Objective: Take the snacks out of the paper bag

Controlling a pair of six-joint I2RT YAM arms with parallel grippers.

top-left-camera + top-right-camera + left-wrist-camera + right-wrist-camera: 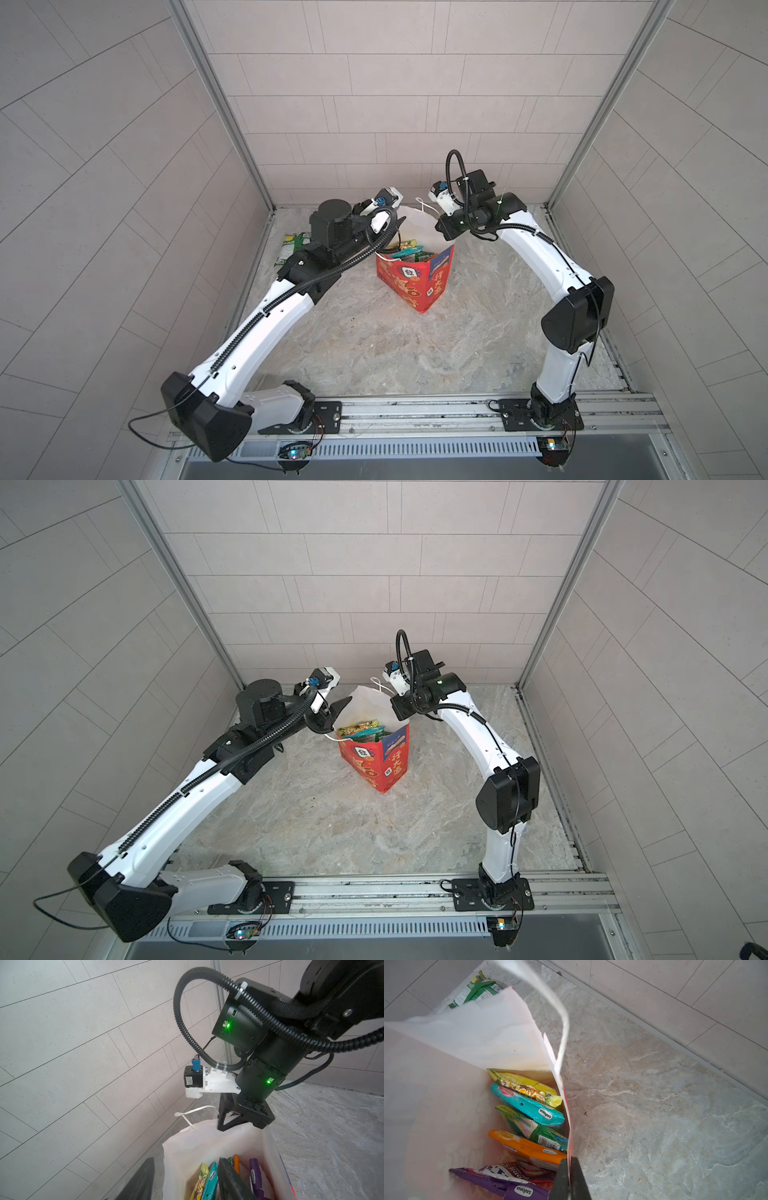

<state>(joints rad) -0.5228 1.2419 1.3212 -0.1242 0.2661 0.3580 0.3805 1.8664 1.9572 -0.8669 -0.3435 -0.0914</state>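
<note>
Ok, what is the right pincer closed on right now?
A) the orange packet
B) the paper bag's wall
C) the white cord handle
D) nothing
B: in the right wrist view the right pincer is shut on the wall of the paper bag, which runs between its fingers; the orange packet lies inside, beside it.

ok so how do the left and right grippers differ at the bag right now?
The left gripper is open; the right gripper is shut, pinching the rim of the paper bag. The left gripper straddles the bag's wall, one finger inside among the snacks and one outside; the right gripper has both fingers clamped on the paper. Shared: both are at the bag's mouth, and neither holds a snack.
</note>
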